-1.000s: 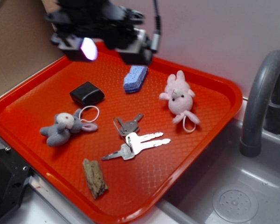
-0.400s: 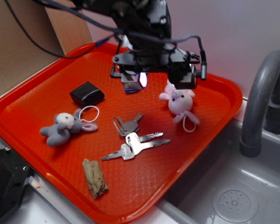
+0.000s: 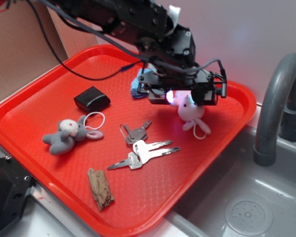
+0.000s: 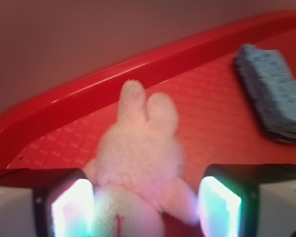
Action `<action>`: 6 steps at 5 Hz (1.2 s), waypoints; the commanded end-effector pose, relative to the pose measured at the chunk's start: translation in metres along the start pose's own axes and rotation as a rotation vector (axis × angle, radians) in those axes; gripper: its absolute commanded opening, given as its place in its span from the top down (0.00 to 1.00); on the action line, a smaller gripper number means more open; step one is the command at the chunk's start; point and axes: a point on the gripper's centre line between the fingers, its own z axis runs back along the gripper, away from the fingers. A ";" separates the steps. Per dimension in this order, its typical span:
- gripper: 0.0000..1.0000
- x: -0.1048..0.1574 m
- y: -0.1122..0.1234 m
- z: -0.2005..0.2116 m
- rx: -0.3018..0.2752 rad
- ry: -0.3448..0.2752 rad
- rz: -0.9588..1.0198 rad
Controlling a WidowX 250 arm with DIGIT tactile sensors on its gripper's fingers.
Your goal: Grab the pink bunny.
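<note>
- Gripper (image 4: 147, 205): wrist view shows both pads (image 4: 71, 210) spread apart, one on either side of the pink bunny (image 4: 140, 158); no firm clamp visible. In ext. view the gripper (image 3: 183, 98) sits low over the toy's head.
- Pink bunny (image 3: 192, 114): lies on the red tray (image 3: 34, 106), toward the back-right corner, near the far rim. Wrist view: feet point to the tray rim (image 4: 79, 98), body runs back btw. the pads. White cord loop (image 3: 203, 131) trails from its lower end on the tray floor.
- Blue sponge (image 3: 136, 85): just behind the arm in ext. view, partly hidden; in wrist view (image 4: 271, 94) it lies apart from the bunny, to the upper right.
- Grey bunny (image 3: 66, 135): left-centre of tray, w/ a white loop (image 3: 93, 120) at its ear side; well apart from the pink one.
- Black box (image 3: 92, 98): behind the grey bunny, toward the tray's back-left.
- Keys: small bunch (image 3: 134, 132) mid-tray; a longer pair (image 3: 143, 154) just in front, nearly touching.
- Wood piece (image 3: 100, 188): near the front rim.
- Sink (image 3: 246, 197) w/ grey faucet (image 3: 276, 103): right of the tray.
</note>
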 end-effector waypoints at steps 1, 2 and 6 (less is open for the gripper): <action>1.00 0.013 0.006 -0.006 -0.060 0.006 0.006; 1.00 0.019 0.013 0.006 -0.007 0.146 -0.141; 1.00 0.037 0.089 0.146 0.083 0.379 -0.537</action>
